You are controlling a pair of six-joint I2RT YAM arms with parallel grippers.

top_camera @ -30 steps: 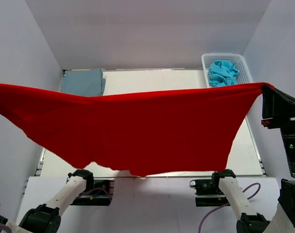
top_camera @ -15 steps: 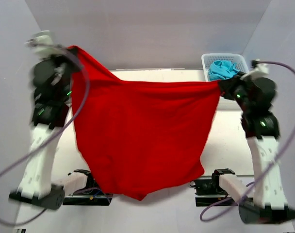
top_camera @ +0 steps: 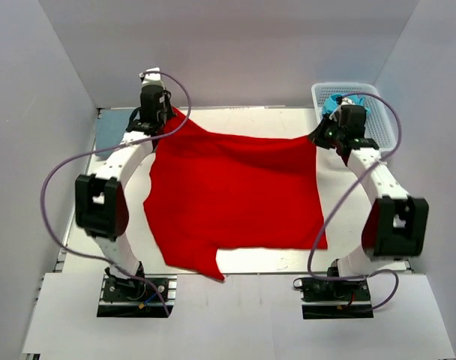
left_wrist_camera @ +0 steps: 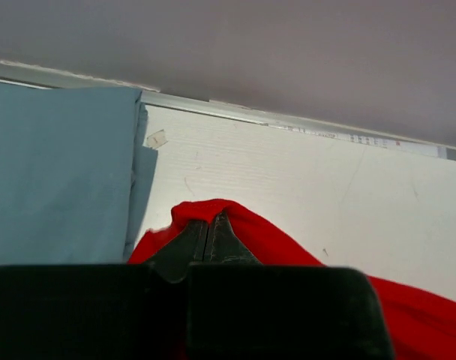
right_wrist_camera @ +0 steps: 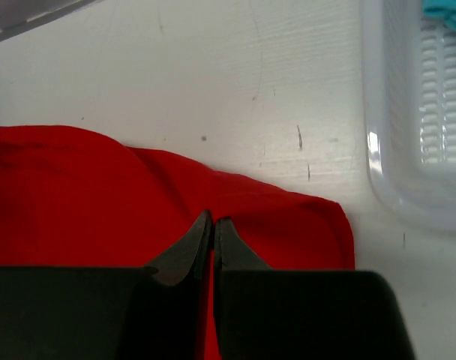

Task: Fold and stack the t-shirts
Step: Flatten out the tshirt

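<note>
My left jaws are clenched on a far corner of the red t-shirt (top_camera: 235, 199), and the cloth rises in a small peak around the fingertips (left_wrist_camera: 194, 240). My right jaws are pressed together on the shirt's other far corner, the fingertips (right_wrist_camera: 190, 244) pinching a fold of red that is held well above the desk (top_camera: 250, 120).

Between the two grips the red t-shirt is spread across the middle of the desk. Its far edge sags a little between my arms, and one loose flap reaches the near edge left of centre.

Just left of my left jaws, in the far left corner of the desk, the grey-blue t-shirt (left_wrist_camera: 59, 172) lies flat and folded, close beside the red cloth. Whether they touch I cannot tell.

At the far right corner stands the white mesh basket (top_camera: 387, 124), near my right jaws but apart from the red corner. The turquoise t-shirt (top_camera: 329, 101) lies crumpled inside it, mostly hidden behind my right wrist.
</note>
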